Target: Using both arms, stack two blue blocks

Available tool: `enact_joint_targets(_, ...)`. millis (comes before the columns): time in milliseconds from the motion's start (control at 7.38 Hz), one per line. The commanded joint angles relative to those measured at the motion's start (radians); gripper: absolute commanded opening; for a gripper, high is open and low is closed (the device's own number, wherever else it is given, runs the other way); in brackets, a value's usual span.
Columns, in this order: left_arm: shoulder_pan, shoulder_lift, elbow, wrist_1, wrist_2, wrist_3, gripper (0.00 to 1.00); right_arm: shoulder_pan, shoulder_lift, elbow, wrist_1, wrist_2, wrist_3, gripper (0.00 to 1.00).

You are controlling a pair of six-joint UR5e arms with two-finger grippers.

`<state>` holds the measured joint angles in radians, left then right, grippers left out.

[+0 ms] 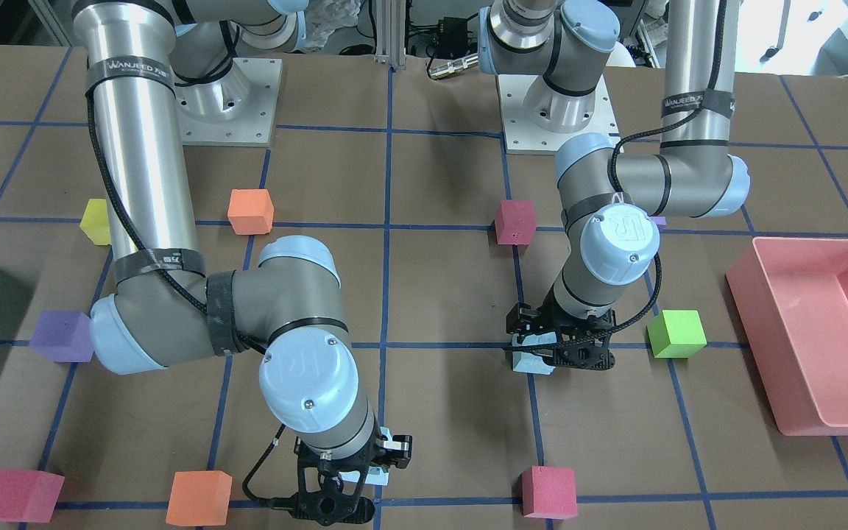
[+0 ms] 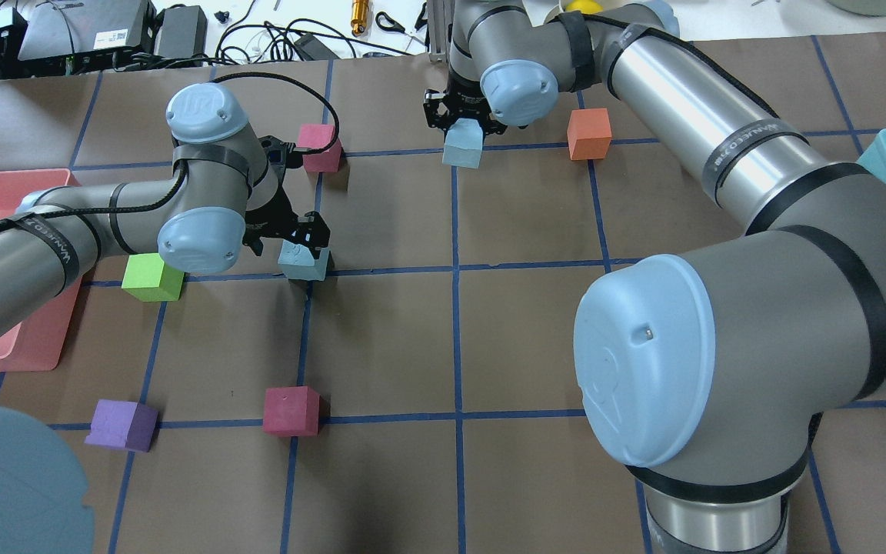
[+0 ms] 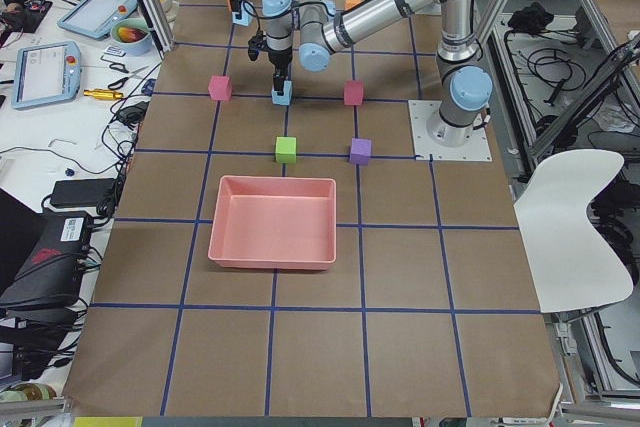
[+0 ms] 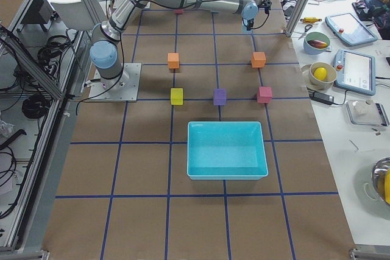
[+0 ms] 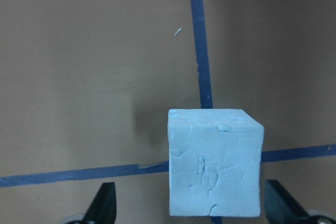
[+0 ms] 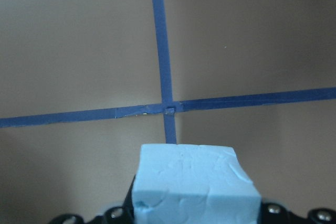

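While the left gripper point(image 2: 301, 245) hung open over the table point(image 2: 381, 323), its two black fingers point(image 5: 102, 205) stood on either side of the resting blue block point(image 5: 214, 163) without touching it, the gap wider on one side than the other in the left wrist view. That cube sat upright on the brown surface, right on a crossing of blue tape lines point(image 5: 202, 51), with a lime-green cube point(image 2: 152, 277) near it on the side toward the pink tray point(image 2: 35, 350) and a crimson cube point(image 2: 318, 146) farther out toward the table's far edge. The right gripper point(image 2: 464, 123) was closed on the raised blue block point(image 6: 195, 182), which filled the bottom of the right wrist view, with another tape crossing on the table below and just ahead of it. From the overhead camera this held cube showed beneath the black fingers, near an orange cube point(image 2: 589, 133). The two pale blue cubes were well apart, about a grid square between them.
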<state>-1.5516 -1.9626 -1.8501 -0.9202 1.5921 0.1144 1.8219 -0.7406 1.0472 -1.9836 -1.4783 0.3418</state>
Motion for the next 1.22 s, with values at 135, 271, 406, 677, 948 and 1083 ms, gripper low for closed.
enact_joint_targets(135, -0.001, -0.012, -0.001, 0.006, -0.007, 0.007, 1.0, 0.01, 0.047, -0.007, -0.038, 0.001, -0.047, 0.0)
enact_joint_targets(271, -0.001, -0.019, -0.003, 0.007, -0.007, 0.005, 1.0, 0.01, 0.068, -0.009, -0.058, 0.001, -0.049, 0.0)
enact_joint_targets(406, -0.001, -0.028, -0.006, 0.006, -0.009, 0.01, 0.92, 0.01, 0.075, -0.013, -0.066, 0.003, -0.049, 0.04)
enact_joint_targets(677, -0.001, -0.032, -0.001, 0.009, -0.011, 0.008, 0.33, 0.01, 0.092, -0.033, -0.066, 0.004, -0.044, 0.24)
enact_joint_targets(948, -0.001, -0.019, 0.014, 0.009, -0.012, 0.011, 0.15, 0.008, 0.084, -0.033, -0.064, 0.007, -0.029, 1.0)
enact_joint_targets(1083, -0.002, -0.015, 0.056, -0.015, -0.026, -0.001, 0.09, 0.008, 0.063, -0.033, -0.063, 0.004, -0.029, 1.0)
